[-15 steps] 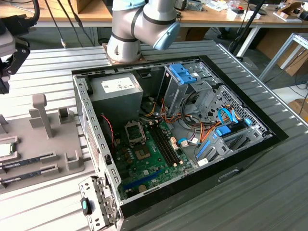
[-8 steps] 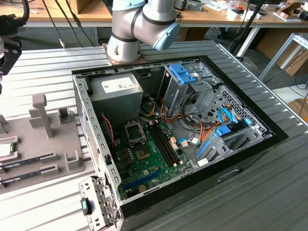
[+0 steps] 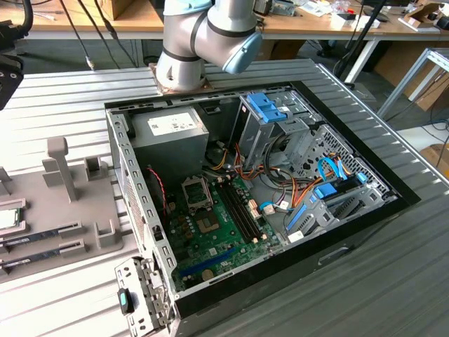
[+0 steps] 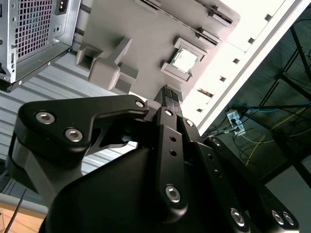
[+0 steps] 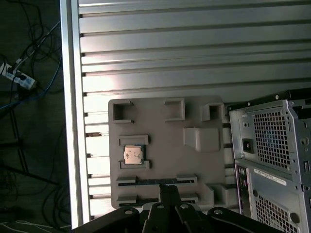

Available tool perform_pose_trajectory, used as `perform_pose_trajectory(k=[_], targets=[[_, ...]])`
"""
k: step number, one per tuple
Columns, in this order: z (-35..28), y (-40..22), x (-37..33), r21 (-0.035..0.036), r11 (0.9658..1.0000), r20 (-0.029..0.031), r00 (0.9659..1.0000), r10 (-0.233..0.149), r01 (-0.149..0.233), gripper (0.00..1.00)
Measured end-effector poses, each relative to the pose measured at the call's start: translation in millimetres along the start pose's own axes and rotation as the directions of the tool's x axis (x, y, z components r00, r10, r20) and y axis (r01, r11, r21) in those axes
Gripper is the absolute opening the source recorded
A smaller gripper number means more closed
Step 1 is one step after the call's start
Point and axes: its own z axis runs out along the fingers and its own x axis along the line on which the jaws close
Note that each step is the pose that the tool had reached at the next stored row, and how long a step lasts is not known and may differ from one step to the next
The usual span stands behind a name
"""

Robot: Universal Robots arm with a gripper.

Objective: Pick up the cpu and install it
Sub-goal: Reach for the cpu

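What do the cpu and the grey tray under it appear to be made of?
The cpu: seemingly a metal lid, silvery and shiny, catching a bright glint in the first wrist view. The grey tray: probably moulded or printed plastic, matte, uniform grey with blocky raised holders; painted metal cannot be ruled out.

My arm's base [image 3: 184,67] stands just beyond the open computer case [image 3: 123,165] on the ribbed bench [image 3: 351,288]. At the exterior view's left, the cpu [image 3: 7,219] lies in a grey tray [image 3: 42,200].
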Motion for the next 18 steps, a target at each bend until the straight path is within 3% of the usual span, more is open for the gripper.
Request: perform_pose_trajectory(k=[18], targets=[[-0.3,-1.1,14.7,0.0,1.0,0.0001,1.0,0.0,0.0,0.11]])
